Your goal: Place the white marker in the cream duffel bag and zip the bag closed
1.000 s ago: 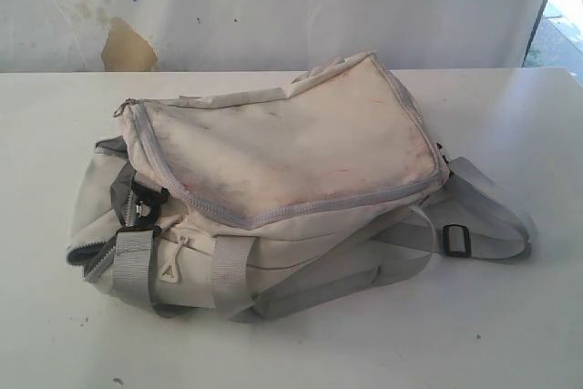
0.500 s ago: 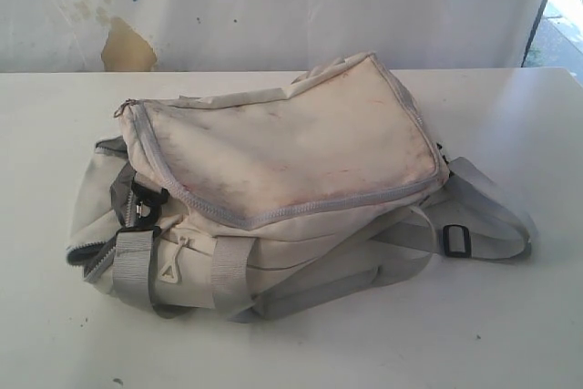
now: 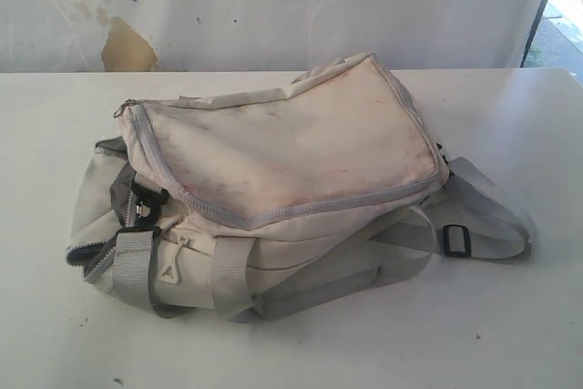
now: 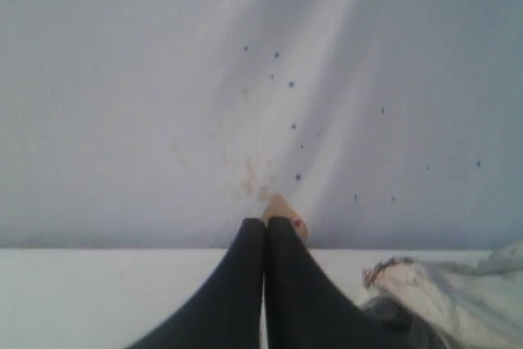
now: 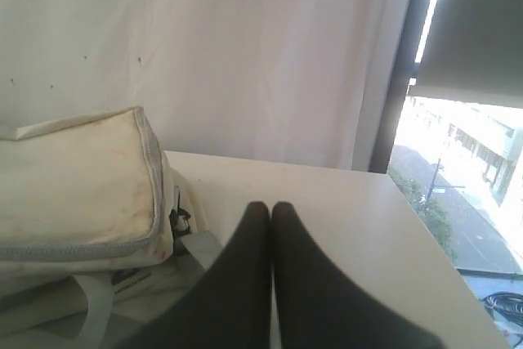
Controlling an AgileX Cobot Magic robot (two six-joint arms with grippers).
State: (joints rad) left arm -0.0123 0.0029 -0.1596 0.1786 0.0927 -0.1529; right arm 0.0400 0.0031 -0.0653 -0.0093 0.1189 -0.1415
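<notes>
The cream duffel bag (image 3: 282,184) lies on the white table (image 3: 510,325), its smudged top flap lying flat with a grey zipper round its edge. A grey strap with a black buckle (image 3: 455,240) trails off its right end. The white marker is out of view. Neither gripper shows in the exterior view. In the left wrist view my left gripper (image 4: 265,222) is shut, with nothing between its black fingers, and a corner of the bag (image 4: 458,284) lies beside it. My right gripper (image 5: 270,206) is shut and empty too, next to the bag's end (image 5: 82,185).
A pale curtain wall (image 3: 273,6) with a brownish stain (image 3: 126,47) stands behind the table. A dark window frame (image 5: 400,63) and daylight are past the table's right edge (image 5: 425,243). The bag's left end zipper (image 3: 91,257) gapes slightly.
</notes>
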